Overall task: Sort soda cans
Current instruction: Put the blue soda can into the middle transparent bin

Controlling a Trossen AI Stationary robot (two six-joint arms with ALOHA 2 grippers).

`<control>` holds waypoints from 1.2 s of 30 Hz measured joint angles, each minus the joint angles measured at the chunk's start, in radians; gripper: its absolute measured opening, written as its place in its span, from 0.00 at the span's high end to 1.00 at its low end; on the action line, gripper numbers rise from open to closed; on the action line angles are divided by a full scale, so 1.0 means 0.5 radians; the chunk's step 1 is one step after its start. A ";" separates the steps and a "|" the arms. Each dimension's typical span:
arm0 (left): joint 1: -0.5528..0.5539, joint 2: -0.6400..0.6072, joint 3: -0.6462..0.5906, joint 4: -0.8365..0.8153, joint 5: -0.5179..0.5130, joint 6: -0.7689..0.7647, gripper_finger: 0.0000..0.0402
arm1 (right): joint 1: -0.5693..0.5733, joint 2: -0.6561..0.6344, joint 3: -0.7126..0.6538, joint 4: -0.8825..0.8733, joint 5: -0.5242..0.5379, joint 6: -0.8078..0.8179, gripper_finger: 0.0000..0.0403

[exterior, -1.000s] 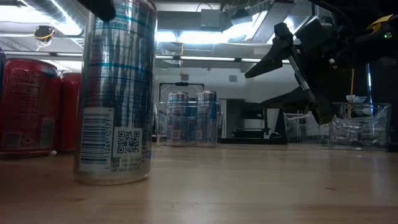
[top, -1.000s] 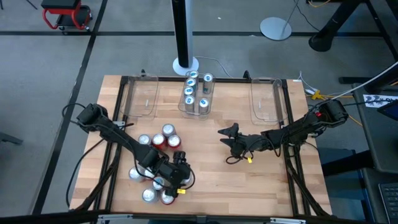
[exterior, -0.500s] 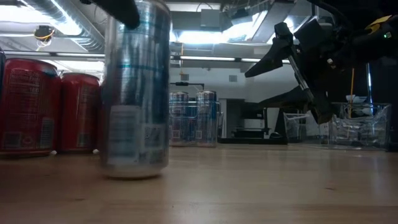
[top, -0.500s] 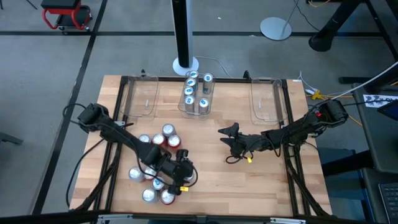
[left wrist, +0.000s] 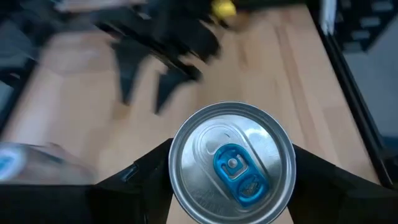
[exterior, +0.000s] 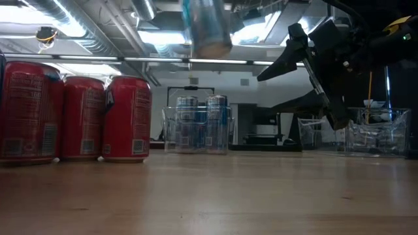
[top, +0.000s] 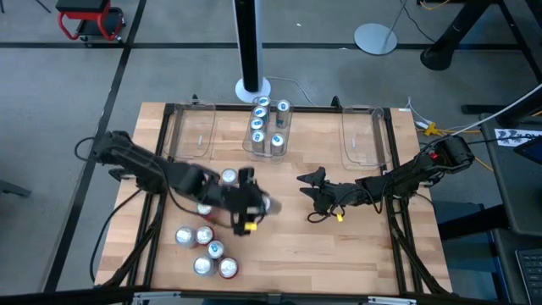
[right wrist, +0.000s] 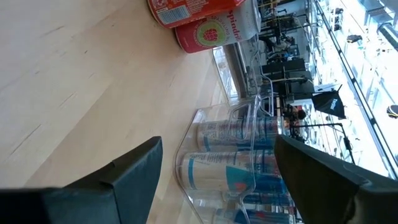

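My left gripper (top: 257, 204) hangs over the middle of the table, shut on a silver soda can with a blue tab (left wrist: 231, 165). The low view shows this can (exterior: 208, 27) high above the wood. Several more soda cans (top: 206, 250) stand upright near the front left, with three red ones (exterior: 81, 117) in a row. A clear bin (top: 267, 129) at the far middle holds several blue-and-white cans (right wrist: 227, 165). My right gripper (top: 305, 193) waits open right of centre, above the table, with nothing between its fingers. My left gripper pinches the can's side wall just under the top rim (left wrist: 177, 163) between its two fingers (left wrist: 314, 174), one on each side. The fingers come slanting down from the table's left. The can is lifted clear of the table, its top toward the wrist camera.
Clear bins with nothing in them sit at the far left (top: 193, 135) and far right (top: 364, 140). A black frame (top: 169, 110) runs around the tabletop. Bare wood lies across the middle and near right of the table.
My left gripper has risen from the near-left cluster and swung toward the table's middle and far side. The silver can stood on the wood a second ago, moved toward the far side, and is now lifted well clear.
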 joint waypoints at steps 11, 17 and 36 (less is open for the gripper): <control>0.601 -0.185 0.036 0.059 -0.001 0.259 0.43 | 0.000 0.000 0.000 -0.003 0.024 0.003 0.23; 0.942 -0.182 0.036 0.155 0.014 0.391 0.42 | 0.000 0.000 0.000 -0.017 0.050 0.005 0.23; 1.618 0.128 0.035 0.440 0.560 0.324 0.42 | 0.000 -0.001 -0.002 -0.103 0.145 0.080 0.23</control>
